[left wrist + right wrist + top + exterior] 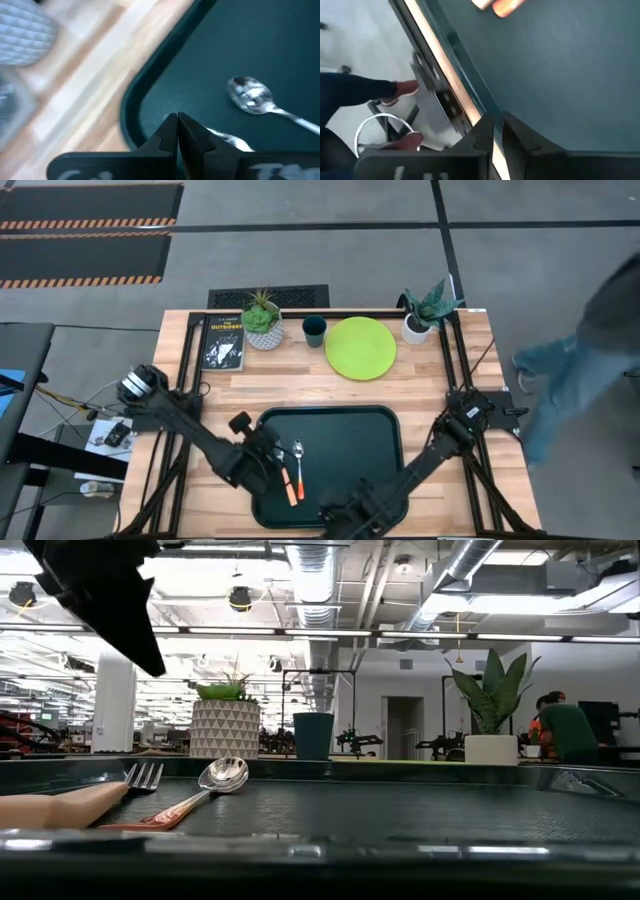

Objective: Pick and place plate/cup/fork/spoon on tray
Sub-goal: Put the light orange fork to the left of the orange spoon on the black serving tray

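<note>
While the big dark green plastic tray [375,442] with rounded corners sits at the near middle of the wooden table [300,375], two things already lie inside it — the fork [287,477] with a silver head and orange handle, and the spoon [299,466] with a round silver bowl and orange-red handle. They lie side by side near the tray's left end. The left gripper [177,131] hangs just over that end, close to the fork, with its two dark fingers pressed together and nothing between them. The right gripper [496,131] is low at the tray's near edge; its fingers stand a little apart and hold nothing. The flat round lime-green plate [360,347] and the small dark teal cup [314,331] wait on the table beyond the tray — between two white plant pots.
</note>
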Robot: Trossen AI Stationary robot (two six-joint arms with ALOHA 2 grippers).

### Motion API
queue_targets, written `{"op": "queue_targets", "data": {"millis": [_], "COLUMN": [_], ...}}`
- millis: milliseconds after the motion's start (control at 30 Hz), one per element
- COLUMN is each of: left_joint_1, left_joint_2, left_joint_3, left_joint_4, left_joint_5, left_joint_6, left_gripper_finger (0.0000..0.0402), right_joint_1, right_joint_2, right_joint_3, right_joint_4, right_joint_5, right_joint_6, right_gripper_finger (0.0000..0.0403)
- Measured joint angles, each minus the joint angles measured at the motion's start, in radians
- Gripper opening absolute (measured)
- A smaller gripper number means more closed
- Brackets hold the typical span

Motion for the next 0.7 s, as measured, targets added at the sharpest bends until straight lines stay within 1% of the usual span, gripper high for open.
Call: {"op": "queue_targets", "data": {"millis": [100,167,233,300,400,467,533,600,667,700], "left_joint_1": [0.041,0.077,0.117,0.156,0.198,0.213,0.218,0.222,0.228,0.231], "left_joint_2": [-0.106,-0.18,-0.248,-0.309,-0.371,-0.389,-0.39,-0.378,-0.359,-0.347], "left_joint_3": [-0.153,-0.263,-0.353,-0.413,-0.461,-0.466,-0.463,-0.458,-0.457,-0.457], "left_joint_4": [0.258,0.383,0.454,0.475,0.501,0.531,0.55,0.594,0.642,0.653], "left_joint_5": [0.071,0.117,0.152,0.179,0.224,0.258,0.301,0.366,0.41,0.42], "left_joint_6": [0.164,0.199,0.202,0.21,0.252,0.3,0.364,0.439,0.497,0.509], "left_gripper_finger": [0.0,0.0,0.0001,0.0008,0.0037,0.007,0.0107,0.0143,0.0169,0.0176], "right_joint_1": [0.034,0.054,0.069,0.078,0.087,0.089,0.089,0.09,0.09,0.089], "right_joint_2": [-0.004,-0.001,-0.001,-0.002,0.0,0.0,0.0,0.001,0.001,0.002], "right_joint_3": [0.0,0.0,0.0,0.0,0.0,0.0,0.0,-0.005,-0.016,-0.018], "right_joint_4": [-0.069,-0.088,-0.086,-0.085,-0.09,-0.092,-0.094,-0.093,-0.088,-0.088], "right_joint_5": [0.005,0.005,0.005,0.006,0.007,0.008,0.008,0.02,0.033,0.037], "right_joint_6": [0.052,0.075,0.081,0.087,0.088,0.088,0.088,0.088,0.088,0.088], "right_gripper_finger": [0.0068,0.0071,0.0072,0.0073,0.0073,0.0073,0.0073,0.0073,0.0073,0.0073]}}
